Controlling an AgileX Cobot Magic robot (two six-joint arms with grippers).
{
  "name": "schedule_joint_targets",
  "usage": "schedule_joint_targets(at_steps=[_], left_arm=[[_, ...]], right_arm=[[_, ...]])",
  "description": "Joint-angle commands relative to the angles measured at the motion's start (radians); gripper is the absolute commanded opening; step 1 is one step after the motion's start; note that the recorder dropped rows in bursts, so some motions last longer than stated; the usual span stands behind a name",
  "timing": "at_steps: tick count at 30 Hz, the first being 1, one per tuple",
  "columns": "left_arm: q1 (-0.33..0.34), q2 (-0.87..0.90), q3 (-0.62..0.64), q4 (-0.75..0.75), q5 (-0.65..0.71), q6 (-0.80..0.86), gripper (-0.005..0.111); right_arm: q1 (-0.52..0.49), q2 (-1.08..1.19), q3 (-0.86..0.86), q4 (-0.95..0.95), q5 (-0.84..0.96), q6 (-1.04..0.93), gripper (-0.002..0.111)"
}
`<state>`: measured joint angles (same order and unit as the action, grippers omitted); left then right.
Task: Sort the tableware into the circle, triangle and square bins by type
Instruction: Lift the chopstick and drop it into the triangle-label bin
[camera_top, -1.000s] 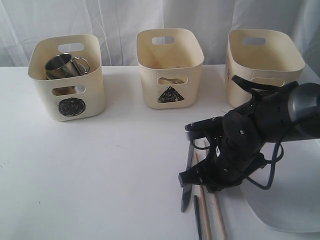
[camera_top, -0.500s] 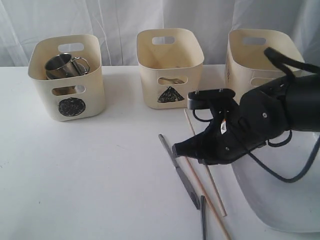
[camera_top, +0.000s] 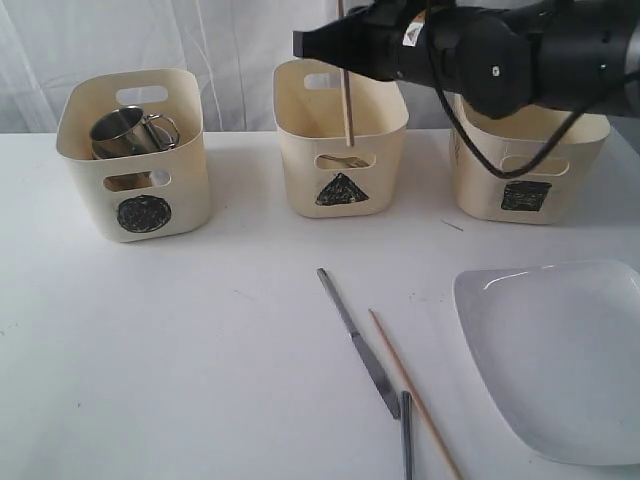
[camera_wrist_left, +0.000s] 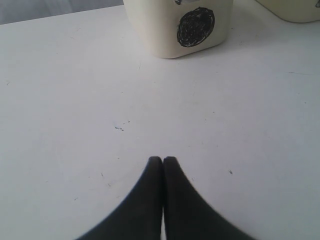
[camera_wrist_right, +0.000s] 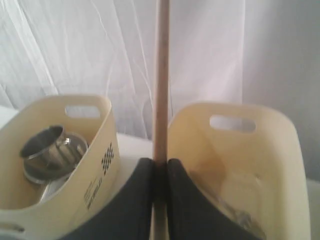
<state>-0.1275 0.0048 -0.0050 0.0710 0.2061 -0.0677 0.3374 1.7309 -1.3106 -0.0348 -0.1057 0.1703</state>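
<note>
My right gripper (camera_top: 335, 48) is shut on a wooden chopstick (camera_top: 347, 100), held upright high over the triangle bin (camera_top: 340, 190). The stick's lower end is still outside the bin. In the right wrist view the chopstick (camera_wrist_right: 161, 75) stands pinched between the dark fingers of the right gripper (camera_wrist_right: 160, 165), with the triangle bin (camera_wrist_right: 280, 165) beside it. A steel mug (camera_top: 125, 130) sits in the circle bin (camera_top: 135, 215). On the table lie a steel knife (camera_top: 357, 340), a second chopstick (camera_top: 415, 395) and the white plate (camera_top: 555, 355). My left gripper (camera_wrist_left: 163, 160) is shut and empty over bare table.
The square bin (camera_top: 525, 170) stands at the back right, partly behind the right arm. A thin dark utensil (camera_top: 406, 440) lies by the knife at the front edge. A white curtain hangs behind the bins. The circle bin (camera_wrist_left: 195, 25) is ahead of the left gripper.
The right arm has lifted one chopstick from the table near the plate, swung it up and back, and now holds it upright over the triangle bin. The knife shifted on the table.
</note>
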Motion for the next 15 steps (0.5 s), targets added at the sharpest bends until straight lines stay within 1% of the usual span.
schedule_joint_targets(at_steps=[1,4,7,9,13,15], left_arm=[[-0.002,-0.005,0.005,-0.007,0.004,-0.002,0.0],[-0.002,-0.005,0.005,-0.007,0.004,-0.002,0.0],[-0.002,-0.005,0.005,-0.007,0.004,-0.002,0.0],[-0.002,-0.005,0.005,-0.007,0.004,-0.002,0.0],[-0.002,-0.005,0.005,-0.007,0.004,-0.002,0.0],[-0.002,-0.005,0.005,-0.007,0.004,-0.002,0.0]], right_arm=[[-0.03,0.117,-0.113,0.007,-0.126,-0.085,0.0],[-0.059,0.227,-0.21,0.089,-0.128,-0.149,0.0],[-0.069,0.327,-0.309,0.094,-0.121,-0.17,0.0],[-0.069,0.381,-0.371,0.094,-0.077,-0.231,0.005],[-0.069,0.414,-0.423,0.094,-0.001,-0.261,0.022],[-0.069,0.402,-0.426,0.094,0.037,-0.261,0.026]])
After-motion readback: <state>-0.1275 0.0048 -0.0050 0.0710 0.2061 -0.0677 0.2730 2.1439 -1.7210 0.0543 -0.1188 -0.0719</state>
